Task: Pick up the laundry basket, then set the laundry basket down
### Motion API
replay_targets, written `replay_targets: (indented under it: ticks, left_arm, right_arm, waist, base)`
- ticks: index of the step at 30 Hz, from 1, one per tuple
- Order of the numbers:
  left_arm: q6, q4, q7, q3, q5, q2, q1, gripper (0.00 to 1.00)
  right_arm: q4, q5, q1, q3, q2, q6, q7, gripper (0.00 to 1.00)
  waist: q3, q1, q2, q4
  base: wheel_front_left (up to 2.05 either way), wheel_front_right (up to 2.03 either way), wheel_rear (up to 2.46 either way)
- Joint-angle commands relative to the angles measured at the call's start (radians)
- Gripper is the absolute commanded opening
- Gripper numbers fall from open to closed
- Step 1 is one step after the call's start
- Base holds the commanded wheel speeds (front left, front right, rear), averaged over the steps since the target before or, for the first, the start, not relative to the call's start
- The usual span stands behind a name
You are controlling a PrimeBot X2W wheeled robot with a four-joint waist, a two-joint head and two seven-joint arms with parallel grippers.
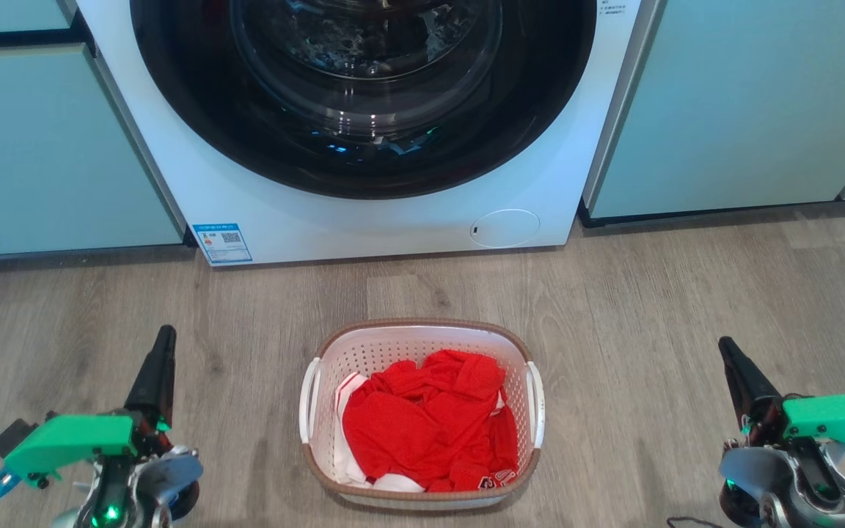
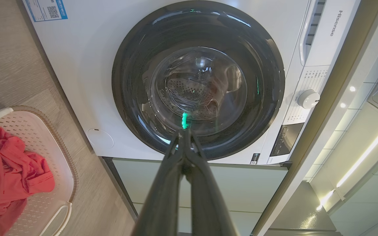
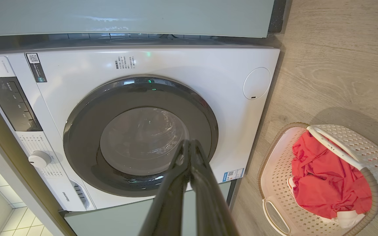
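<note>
Two long dark fingers of the left gripper [image 1: 163,345] rise at the lower left of the head view, and the wrist view shows them pressed together at the tips with nothing between them [image 2: 184,134]. The right gripper [image 1: 730,356] at the lower right is likewise closed and empty [image 3: 189,144]. Both are well apart from the small oval white perforated plastic laundry basket [image 1: 400,350], which stands upright on the grey wood-grain floor [image 1: 650,330] at lower centre, between them, with its opening facing up. Its brown woven-look rim runs round the top, and its white side handles lie at its left and right ends. It spans wider across the frame than up it, so its long axis seems to run handle to handle, though the slanted view leaves this uncertain. Crumpled red clothes [image 1: 422,425] lie inside. Beyond it, at upper centre, stands a white front-loading washing machine [image 1: 393,220] with a dark round glass door [image 1: 364,95], flanked by pale green cabinets [image 1: 745,103].
</note>
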Motion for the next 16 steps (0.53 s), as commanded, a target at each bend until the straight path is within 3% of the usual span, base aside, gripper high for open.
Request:
replay_targets:
  ticks: [1, 16]
  left_arm:
    - [-0.007, -0.029, 0.008, 0.039, 0.006, 0.007, -0.054, 0.0]
    - [-0.007, -0.029, 0.011, 0.042, 0.009, 0.004, -0.054, 0.0]
  right_arm:
    - [-0.031, -0.007, -0.047, 0.017, -0.003, 0.005, 0.006, 0.0]
    - [-0.031, -0.009, -0.047, 0.014, -0.001, 0.005, 0.008, 0.0]
  waist:
    - [0.0, 0.0, 0.0, 0.0]
    - [0.0, 0.0, 0.0, 0.0]
  base:
    - [0.0, 0.0, 0.0]
    - [0.0, 0.0, 0.0]
